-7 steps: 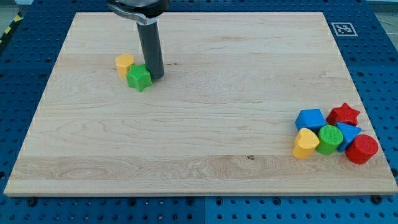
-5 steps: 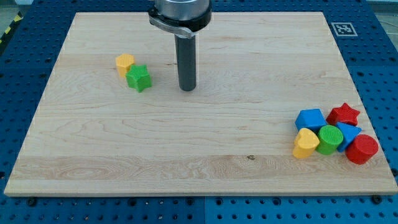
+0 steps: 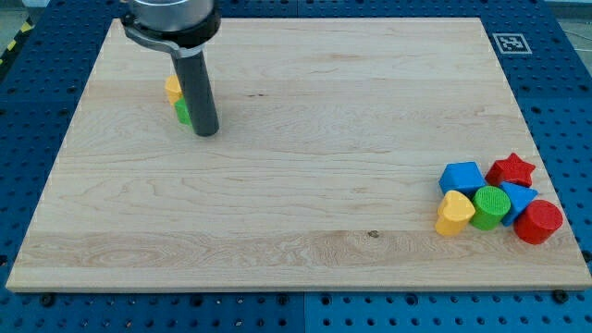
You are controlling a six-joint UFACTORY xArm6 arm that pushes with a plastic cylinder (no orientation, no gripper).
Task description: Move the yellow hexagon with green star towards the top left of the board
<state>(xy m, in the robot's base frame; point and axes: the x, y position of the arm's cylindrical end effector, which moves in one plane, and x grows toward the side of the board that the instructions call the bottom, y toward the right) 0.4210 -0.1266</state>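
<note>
The yellow hexagon (image 3: pixel 172 89) sits near the top left of the wooden board (image 3: pixel 305 185), partly hidden behind my rod. The green star (image 3: pixel 182 112) is just below it, and only a sliver shows at the rod's left edge. My tip (image 3: pixel 205 131) rests on the board at the star's lower right, touching or nearly touching it; I cannot tell which.
A cluster of blocks lies at the view's right: a blue block (image 3: pixel 462 177), a red star (image 3: pixel 511 170), a yellow heart (image 3: pixel 454 214), a green cylinder (image 3: pixel 489 206), a blue wedge (image 3: pixel 518 196) and a red cylinder (image 3: pixel 538 222). A marker tag (image 3: pixel 510 43) is at the top right corner.
My tip swung right away from the blocks, then came back left to the green star's lower right. The yellow hexagon and green star have shifted slightly up and left.
</note>
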